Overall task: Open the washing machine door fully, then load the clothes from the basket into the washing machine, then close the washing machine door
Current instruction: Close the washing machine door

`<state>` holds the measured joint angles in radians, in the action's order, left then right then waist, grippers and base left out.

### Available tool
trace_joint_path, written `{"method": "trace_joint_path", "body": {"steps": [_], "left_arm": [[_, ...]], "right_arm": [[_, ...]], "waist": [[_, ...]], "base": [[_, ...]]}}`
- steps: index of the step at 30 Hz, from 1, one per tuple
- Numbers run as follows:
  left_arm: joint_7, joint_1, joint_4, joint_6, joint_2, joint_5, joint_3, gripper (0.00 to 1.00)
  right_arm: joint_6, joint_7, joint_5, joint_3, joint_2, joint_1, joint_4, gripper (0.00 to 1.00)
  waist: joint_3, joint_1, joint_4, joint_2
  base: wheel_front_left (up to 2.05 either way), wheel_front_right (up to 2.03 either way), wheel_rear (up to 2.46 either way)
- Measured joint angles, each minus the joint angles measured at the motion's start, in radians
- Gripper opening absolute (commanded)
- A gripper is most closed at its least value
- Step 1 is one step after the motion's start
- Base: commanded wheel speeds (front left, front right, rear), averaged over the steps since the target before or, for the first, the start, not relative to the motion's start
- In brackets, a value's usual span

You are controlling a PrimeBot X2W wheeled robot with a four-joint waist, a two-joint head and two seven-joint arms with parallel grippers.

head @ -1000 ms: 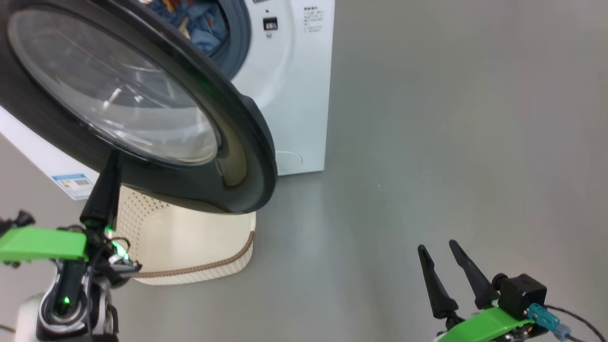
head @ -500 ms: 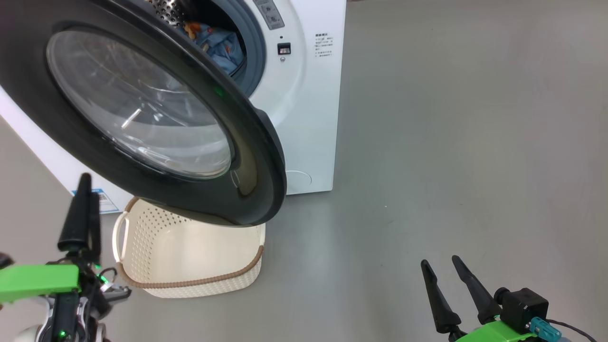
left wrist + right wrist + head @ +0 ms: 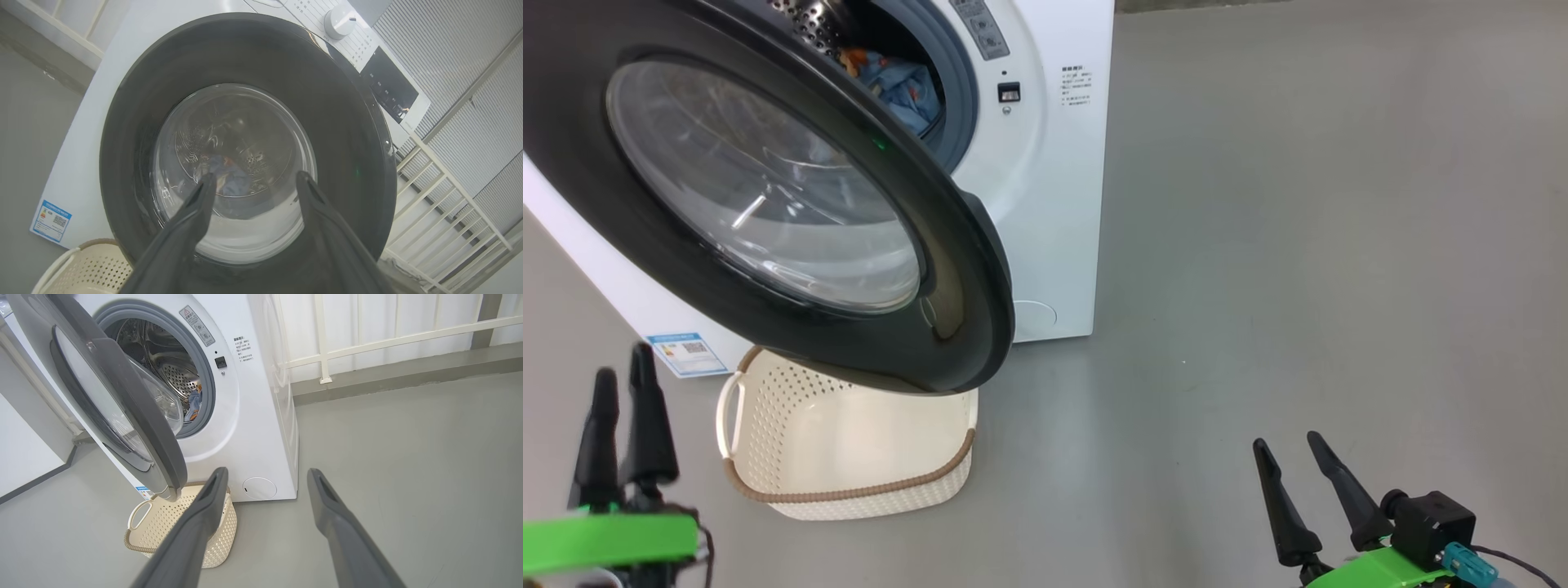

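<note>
The door (image 3: 768, 196) of the washer (image 3: 1054, 204) hangs open, out over the basket (image 3: 866, 490). The clothes (image 3: 903, 82) lie far back in the steel drum (image 3: 175, 375), blue with a bit of orange. The basket sits on the floor (image 3: 1258, 245) just in front of the washer, under the door, and it looks empty. So I think the opening and the loading are done. Shutting the door is the job left to do.

The left tool (image 3: 623, 361) is near, low on the left, beside the basket. Its two fingers are spread and hold nothing. It points at the glass of the door but does not touch it. The right tool (image 3: 1286, 441) is near, on the right, well apart from the washer. It is spread too and holds nothing.

The floor is grey, smooth and flat. A blue sticker (image 3: 686, 353) and a round flap (image 3: 1033, 314) sit low on the washer. A white rail (image 3: 327, 355) runs along the far wall.
</note>
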<state>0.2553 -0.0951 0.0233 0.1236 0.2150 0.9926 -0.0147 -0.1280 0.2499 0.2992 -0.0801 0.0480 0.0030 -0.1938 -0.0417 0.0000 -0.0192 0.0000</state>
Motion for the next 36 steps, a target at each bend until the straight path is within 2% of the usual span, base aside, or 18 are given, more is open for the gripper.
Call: {"method": "trace_joint_path", "body": {"steps": [8, 12, 16, 24, 36], "left_arm": [[0.000, 0.085, 0.009, 0.000, -0.055, -0.382, -0.040, 1.00], [0.000, 0.122, 0.009, 0.005, -0.063, -0.562, -0.043, 1.00], [0.000, 0.162, 0.009, 0.005, -0.102, -0.687, -0.055, 1.00], [0.000, 0.234, 0.023, 0.005, -0.139, -0.758, -0.073, 1.00], [0.000, 0.279, -0.001, 0.005, -0.144, -0.786, -0.057, 1.00]], "right_arm": [[0.000, 0.000, -0.009, 0.009, 0.000, 0.013, 0.014, 1.00], [0.000, 0.000, -0.017, 0.015, 0.000, 0.022, 0.019, 1.00], [0.000, 0.000, -0.023, 0.022, -0.001, 0.022, 0.028, 1.00], [0.000, 0.000, -0.045, 0.024, -0.001, 0.022, 0.054, 1.00], [0.000, 0.000, -0.060, 0.029, -0.001, 0.022, 0.083, 1.00]], "waist": [[0.008, 0.0000, 0.002, 0.0000], [0.009, 0.0000, 0.002, 0.0000], [0.013, 0.0000, -0.001, 0.0000], [0.022, 0.0000, -0.012, 0.0000], [0.012, 0.0000, -0.018, 0.0000]], "base": [[0.00, 0.00, 0.00], [0.00, 0.00, 0.00], [0.00, 0.00, 0.00], [0.00, 0.00, 0.00], [0.00, 0.00, 0.00]]}}
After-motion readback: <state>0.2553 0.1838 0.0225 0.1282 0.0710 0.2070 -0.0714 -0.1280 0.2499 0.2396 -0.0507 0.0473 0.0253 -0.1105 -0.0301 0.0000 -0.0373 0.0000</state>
